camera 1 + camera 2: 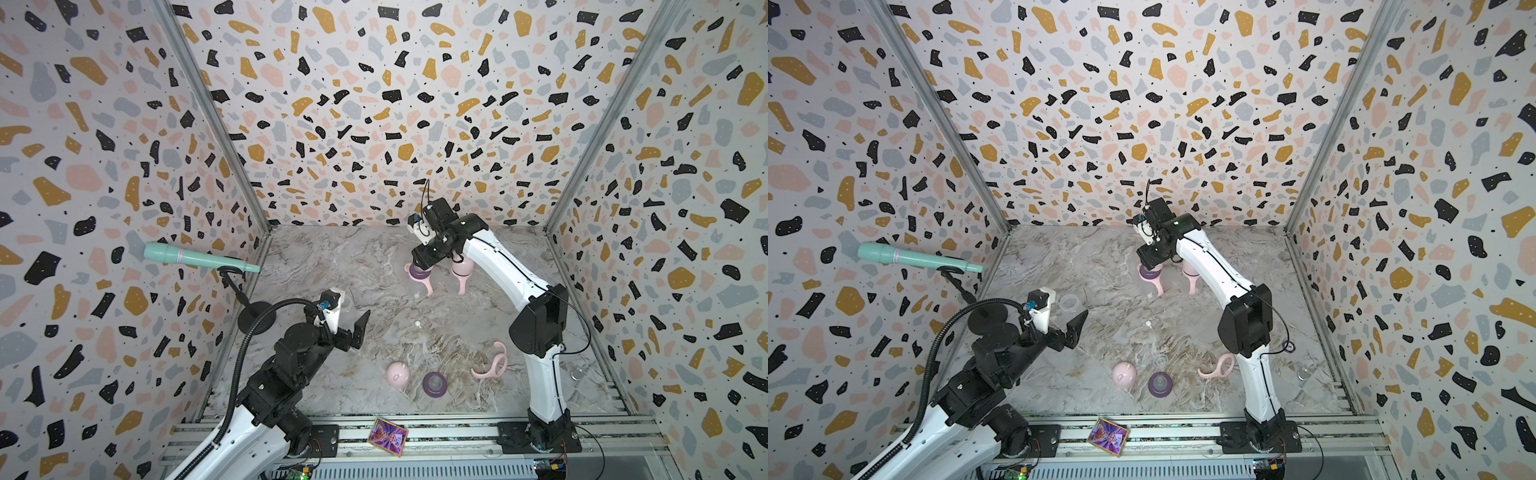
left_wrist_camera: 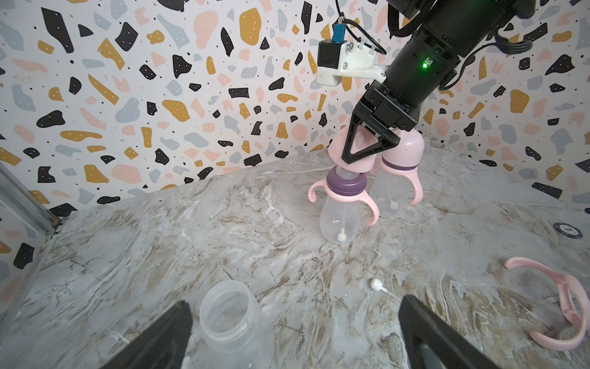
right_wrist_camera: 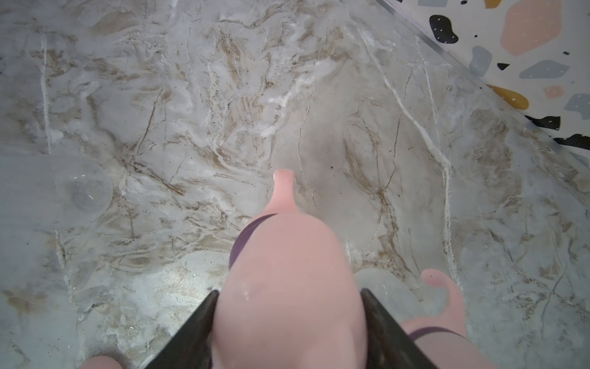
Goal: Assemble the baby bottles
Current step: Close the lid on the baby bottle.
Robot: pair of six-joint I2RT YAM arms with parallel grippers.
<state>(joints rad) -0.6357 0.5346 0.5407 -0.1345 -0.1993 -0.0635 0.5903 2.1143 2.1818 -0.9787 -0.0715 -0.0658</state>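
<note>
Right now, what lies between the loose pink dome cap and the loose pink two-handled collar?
A purple teat ring, with a small clear part just beyond it; both top views show them.

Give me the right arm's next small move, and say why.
Probably lower the right gripper a little, straight down. It grips the pink cap just above the purple ring of the uncapped bottle. The teat shows in the gap between them, so the cap looks not yet seated.
</note>
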